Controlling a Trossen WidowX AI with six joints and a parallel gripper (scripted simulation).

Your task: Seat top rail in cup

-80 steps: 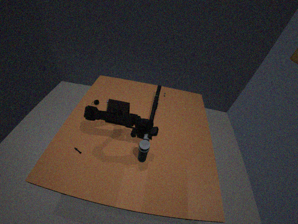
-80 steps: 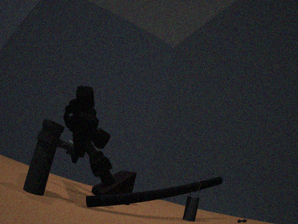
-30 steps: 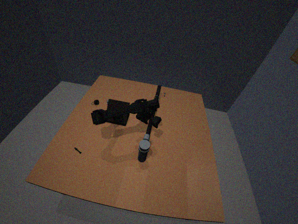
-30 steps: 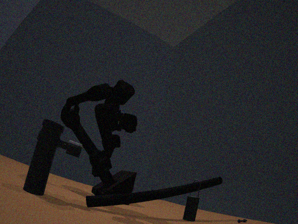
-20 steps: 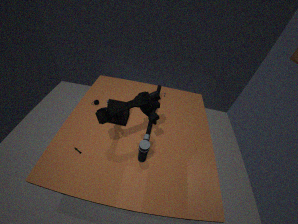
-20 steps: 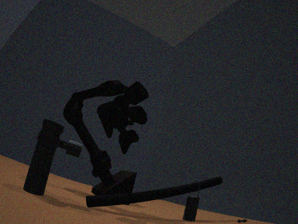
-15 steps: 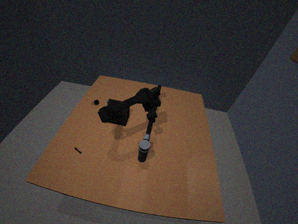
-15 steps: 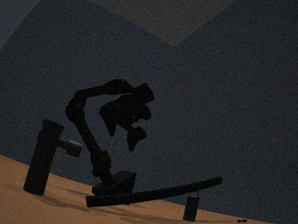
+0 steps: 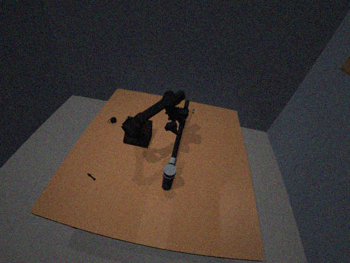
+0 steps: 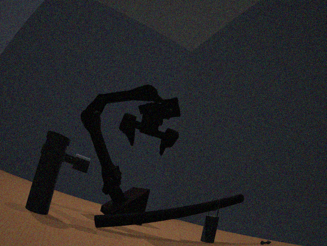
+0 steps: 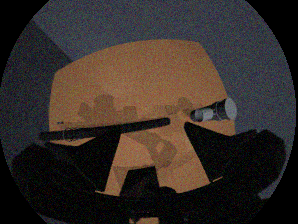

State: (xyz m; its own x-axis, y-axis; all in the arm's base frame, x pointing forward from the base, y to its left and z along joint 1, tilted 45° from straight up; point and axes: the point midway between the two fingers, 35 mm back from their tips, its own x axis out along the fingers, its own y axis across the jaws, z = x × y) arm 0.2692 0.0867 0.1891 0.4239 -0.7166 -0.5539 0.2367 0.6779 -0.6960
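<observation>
The dark top rail (image 9: 179, 132) (image 10: 170, 212) lies low and slanted. Its far part passes through the loop cap on the short post (image 10: 209, 231). Its cut end (image 10: 96, 221) rests on the orange mat, below and apart from the rail-end cup (image 9: 172, 160) (image 10: 80, 162). The cup hangs on the band high on the big post (image 9: 168, 181) (image 10: 45, 178), just under the post cap (image 9: 170, 169). My gripper (image 9: 175, 120) (image 10: 148, 141) (image 11: 153, 127) is open, empty and well above the rail. In the wrist view the rail (image 11: 113, 129) is a thin bar, with the grey cap (image 11: 218, 111) at the right.
The arm's base (image 9: 137, 132) (image 10: 129, 201) stands left of the rail on the orange mat (image 9: 205, 191). A small black round part (image 9: 113, 120) lies behind the base. A small bolt (image 9: 91, 176) (image 10: 264, 242) lies apart on the mat.
</observation>
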